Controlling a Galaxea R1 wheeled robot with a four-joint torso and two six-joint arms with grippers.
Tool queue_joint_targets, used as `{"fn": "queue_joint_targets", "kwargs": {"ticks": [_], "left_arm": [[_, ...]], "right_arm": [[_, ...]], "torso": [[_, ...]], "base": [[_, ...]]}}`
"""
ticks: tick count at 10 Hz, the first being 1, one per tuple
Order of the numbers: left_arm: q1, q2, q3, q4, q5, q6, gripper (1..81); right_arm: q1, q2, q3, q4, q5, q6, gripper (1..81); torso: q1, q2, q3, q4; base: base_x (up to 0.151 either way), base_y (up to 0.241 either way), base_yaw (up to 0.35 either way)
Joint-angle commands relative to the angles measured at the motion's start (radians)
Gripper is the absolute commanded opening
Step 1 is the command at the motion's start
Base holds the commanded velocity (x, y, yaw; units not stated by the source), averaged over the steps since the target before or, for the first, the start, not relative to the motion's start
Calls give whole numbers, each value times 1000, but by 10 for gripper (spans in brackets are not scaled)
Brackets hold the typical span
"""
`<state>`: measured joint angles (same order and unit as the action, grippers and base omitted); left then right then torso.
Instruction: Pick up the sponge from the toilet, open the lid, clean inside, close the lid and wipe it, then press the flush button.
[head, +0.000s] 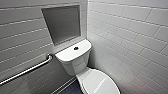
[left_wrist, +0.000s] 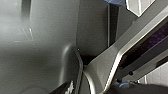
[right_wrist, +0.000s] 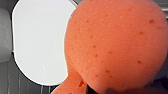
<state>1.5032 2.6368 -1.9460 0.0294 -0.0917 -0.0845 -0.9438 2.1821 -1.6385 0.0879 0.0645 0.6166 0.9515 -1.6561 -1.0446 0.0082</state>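
The sponge (right_wrist: 117, 45), orange-red, porous and speckled with darker pits, hangs close to the right wrist camera over the lid (right_wrist: 40, 42). It bulges round above and narrows to a pinched waist at one edge, so the right gripper appears to be clamped on it, though the claw itself is hard to make out. The lid is down: a smooth, glossy white oval with nothing lying on it. Beside it in the right wrist view runs the grey tiled wall with faint joints.

In the head view the toilet (head: 75, 63) stands in the corner of a narrow room. Its boxy tank has a flat top with a small dark flush button (head: 76, 48) in the middle. The walls (head: 130, 37) are glossy white rectangular tiles with grey joints. A grey square recess (head: 62, 23) is set into the wall behind the tank, and a metal grab bar (head: 27, 71) slants along the same wall.

The left gripper is wide open.
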Motion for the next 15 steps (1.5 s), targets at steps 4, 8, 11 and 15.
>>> {"fn": "queue_joint_targets", "kwargs": {"ticks": [4, 8, 11, 15], "left_arm": [[-88, -132, 217, -6, 87, -6, 811], [-246, -252, 358, -77, 113, -34, 811], [-384, -308, 400, -190, 136, -35, 811], [-527, -317, 404, -304, 151, -38, 811]], "right_arm": [[-130, -117, 62, -57, 1, -6, 10], [-367, -97, 80, -65, 109, -143, 10], [-479, -50, 11, -169, 121, -138, 10], [-550, 14, -35, -175, 135, -143, 10]], "torso": [[0, 0, 0, 0], [0, 0, 0, 0], [0, 0, 0, 0], [0, 0, 0, 0]], "base": [[0, 0, 0], [0, 0, 0], [0, 0, 0], [0, 0, 0]]}}
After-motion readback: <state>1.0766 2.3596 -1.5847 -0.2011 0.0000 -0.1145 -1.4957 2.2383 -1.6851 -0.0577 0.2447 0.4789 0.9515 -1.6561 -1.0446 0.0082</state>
